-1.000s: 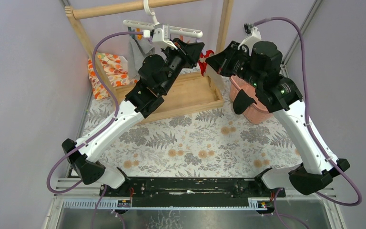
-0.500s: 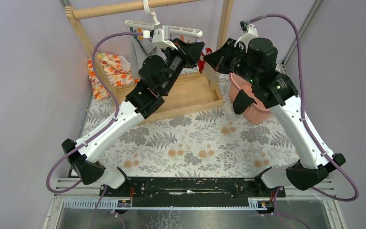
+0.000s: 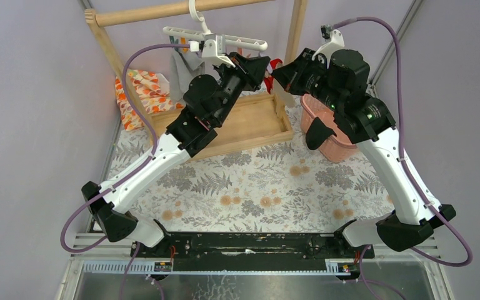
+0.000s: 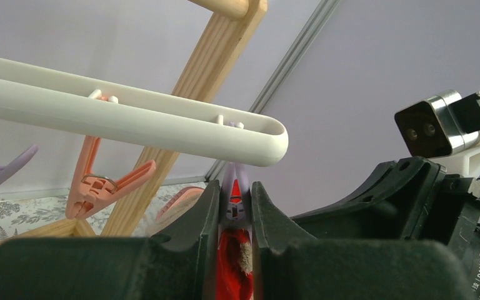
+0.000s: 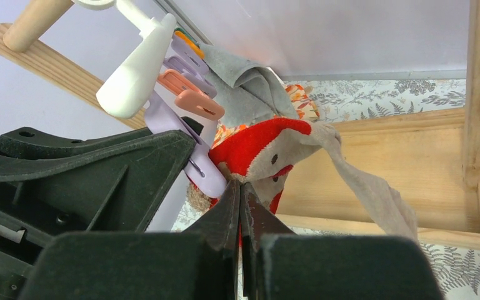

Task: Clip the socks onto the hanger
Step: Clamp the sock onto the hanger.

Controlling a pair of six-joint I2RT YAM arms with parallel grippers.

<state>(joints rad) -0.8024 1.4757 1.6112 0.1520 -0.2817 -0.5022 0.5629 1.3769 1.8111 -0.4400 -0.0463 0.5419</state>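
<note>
Closed in on the hanger's end over the last second with the right gripper, then eased up a shade; lifted the left gripper a little too.

Nearest, from the right wrist: pinched fully shut on the beige sock at its red end, right at the fingertips, with the beige tail drooping off to one side over the wooden tray.

Just beyond those fingertips: squeezing the purple clip between the left fingers, closed tight on it, with red cloth directly below in the gap. Cannot tell whether any cloth sits inside the clip's mouth.

Above the left fingers: hanger, hooked loosely on the wooden rail behind.

Risks, judging from this:
- Releasing the clip with the red end only beside its mouth, and so dropping the sock.
- Shoving sideways and swinging the hanger off line.
- Dragging the cloth back out when backing off.
</note>
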